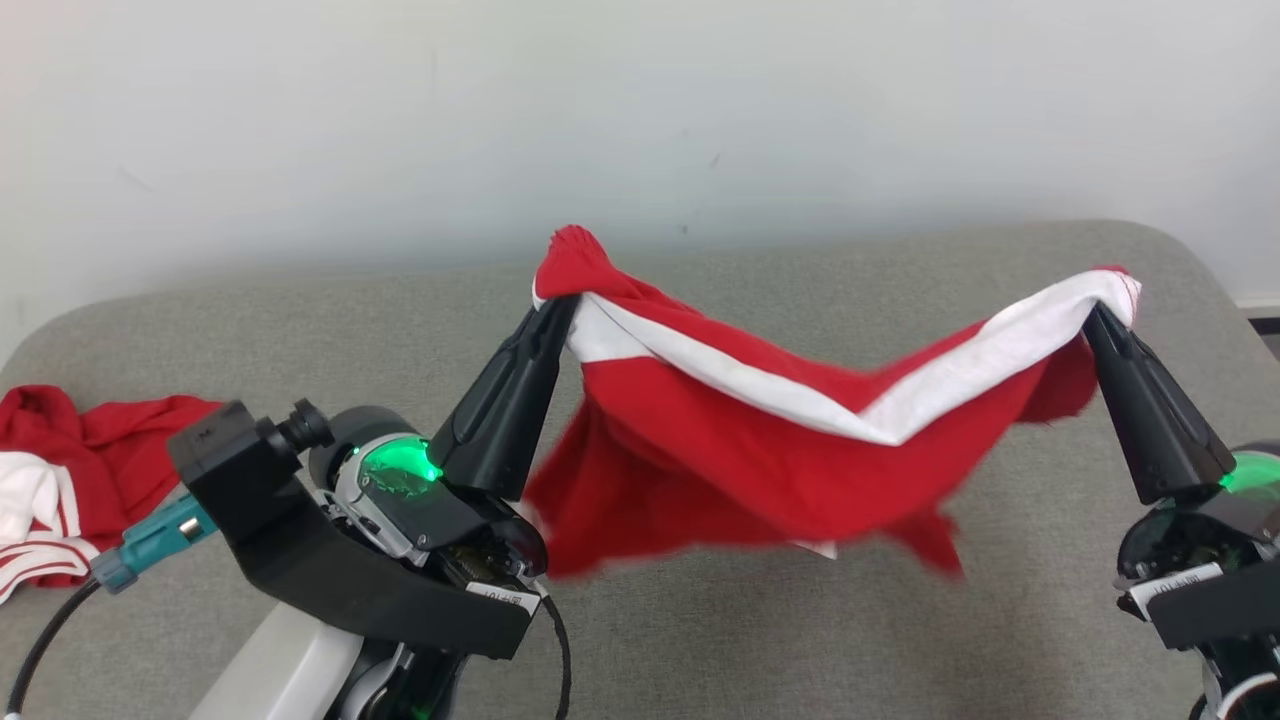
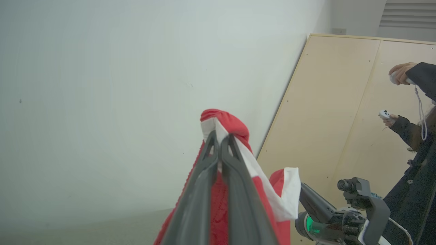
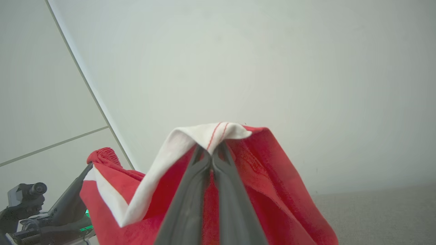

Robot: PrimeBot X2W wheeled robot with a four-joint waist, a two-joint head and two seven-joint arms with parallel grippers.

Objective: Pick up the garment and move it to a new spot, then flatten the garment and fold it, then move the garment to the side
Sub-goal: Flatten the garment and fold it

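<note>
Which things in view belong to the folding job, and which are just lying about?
In the job: red-and-white garment, left gripper, right gripper, both shut on it, grey surface beneath.
Lying about: crumpled red-and-white clothes at far left, beige panel.

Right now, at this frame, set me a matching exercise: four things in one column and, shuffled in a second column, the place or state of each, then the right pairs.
Things:
1. red garment with a white band
2. crumpled red and white clothing pile
3. grey fabric-covered surface
4. person's hand holding a white controller

Places or states:
A. lying at the surface's left edge
B. raised before a pale wooden panel
C. hanging between the left gripper and right gripper, both shut on it
D. spread beneath the hanging cloth

Pairs: 1-C, 2-A, 3-D, 4-B.
</note>
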